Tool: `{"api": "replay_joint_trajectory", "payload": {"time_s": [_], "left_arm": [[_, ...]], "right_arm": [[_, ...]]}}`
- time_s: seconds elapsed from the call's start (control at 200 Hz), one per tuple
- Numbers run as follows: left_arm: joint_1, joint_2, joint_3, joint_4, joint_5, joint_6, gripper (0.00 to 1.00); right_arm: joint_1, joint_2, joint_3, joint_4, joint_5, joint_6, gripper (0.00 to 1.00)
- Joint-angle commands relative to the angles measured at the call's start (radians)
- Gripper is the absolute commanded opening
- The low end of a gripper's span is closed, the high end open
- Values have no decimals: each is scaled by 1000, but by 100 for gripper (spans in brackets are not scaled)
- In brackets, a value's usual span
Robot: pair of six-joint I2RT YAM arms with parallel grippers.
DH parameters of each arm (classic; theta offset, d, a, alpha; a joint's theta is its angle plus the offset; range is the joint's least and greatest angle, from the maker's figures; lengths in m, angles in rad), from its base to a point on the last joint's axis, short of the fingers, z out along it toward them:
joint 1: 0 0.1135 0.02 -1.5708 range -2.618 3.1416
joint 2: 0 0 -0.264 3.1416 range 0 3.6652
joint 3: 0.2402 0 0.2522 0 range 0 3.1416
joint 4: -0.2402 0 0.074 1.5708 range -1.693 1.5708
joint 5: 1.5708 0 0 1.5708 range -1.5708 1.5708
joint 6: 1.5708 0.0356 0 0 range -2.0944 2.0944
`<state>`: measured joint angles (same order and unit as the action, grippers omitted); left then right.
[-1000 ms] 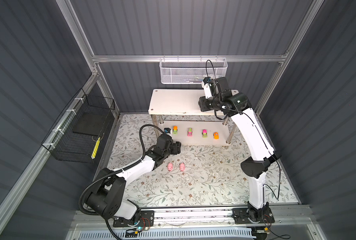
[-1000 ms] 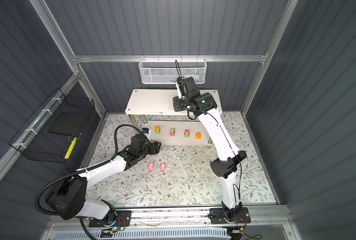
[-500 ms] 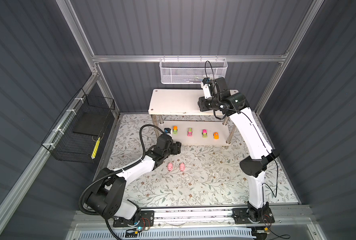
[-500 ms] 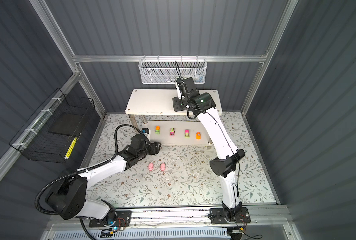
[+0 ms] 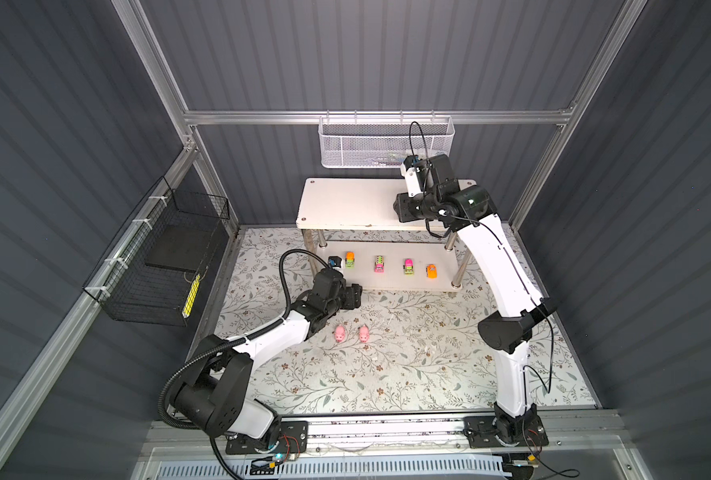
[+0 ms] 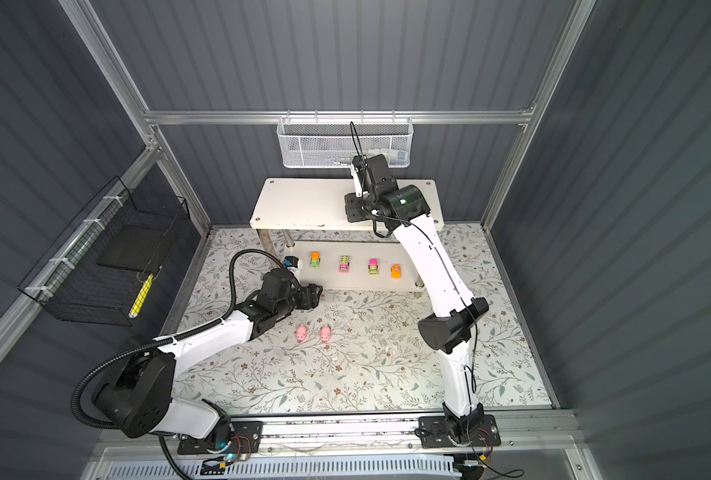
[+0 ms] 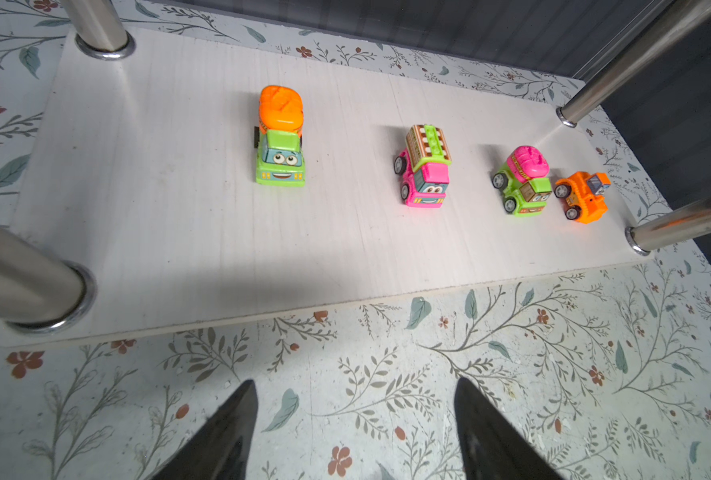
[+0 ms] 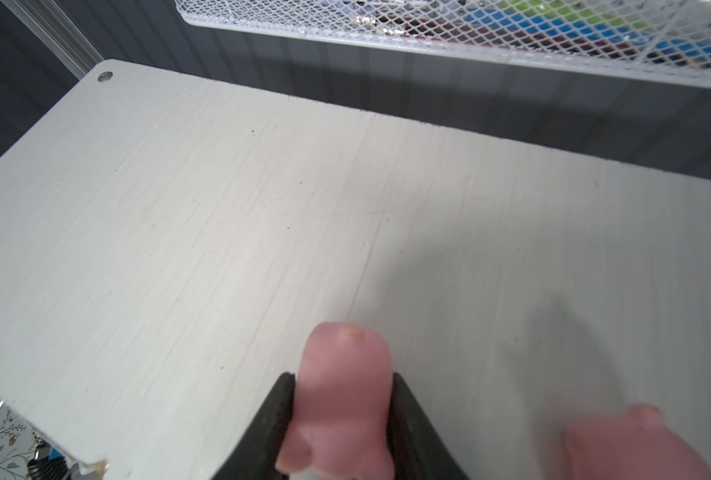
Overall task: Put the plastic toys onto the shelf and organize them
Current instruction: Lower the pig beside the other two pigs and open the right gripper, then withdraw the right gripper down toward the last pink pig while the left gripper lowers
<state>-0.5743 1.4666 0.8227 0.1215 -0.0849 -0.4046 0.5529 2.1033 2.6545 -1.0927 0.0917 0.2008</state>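
The shelf [image 5: 345,203] [image 6: 303,203] stands at the back. My right gripper [image 8: 343,378] [image 5: 401,208] is over its top board, shut on a pink pig [image 8: 345,365], jaws against both its sides. Another pink pig [image 8: 636,444] sits on the board close beside it. Several toy vehicles stand in a row on the lower board [image 7: 179,208]: green-orange [image 7: 281,141] [image 5: 349,259], pink [image 7: 424,170], green-pink [image 7: 524,178], orange [image 7: 582,197]. Two pigs [image 5: 340,333] [image 5: 364,333] [image 6: 302,333] lie on the floral mat. My left gripper [image 7: 355,386] [image 5: 355,297] hangs open and empty above the mat before the lower board.
A white mesh basket [image 5: 387,145] holding coloured items hangs on the back wall above the shelf. On the left wall is a black wire basket [image 5: 158,266]. Shiny metal posts [image 7: 25,278] [image 7: 678,224] stand at the lower board's corners.
The right gripper has edged slightly left over the top board with the pig between its jaws. The left arm and the toys on the mat have not moved.
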Motion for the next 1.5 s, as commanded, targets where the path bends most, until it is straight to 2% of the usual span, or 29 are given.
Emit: {"api": "replay_joint_trajectory", "payload": {"time_s": [0.0,0.305,0.65,1.035,1.341,1.496], "left_arm": [[8,17,3,15,11,-2,75],[10,16,0,17,11,-3,75],[11,5,-7,17,10,-3,75],[11,-4,-13,11,7,-7,75],[12,-15,-9,-7,-4,-8,75],[11,-29,-19,-28,-22,-10,75]], "right_arm": [[-5,18,17,2,-6,1,39],[-7,18,16,7,-13,5,42],[-8,-9,16,32,-18,12,61],[-7,-83,1,85,-2,-7,67],[13,-243,-164,197,8,-34,71],[58,-408,-408,341,21,-78,72]]}}
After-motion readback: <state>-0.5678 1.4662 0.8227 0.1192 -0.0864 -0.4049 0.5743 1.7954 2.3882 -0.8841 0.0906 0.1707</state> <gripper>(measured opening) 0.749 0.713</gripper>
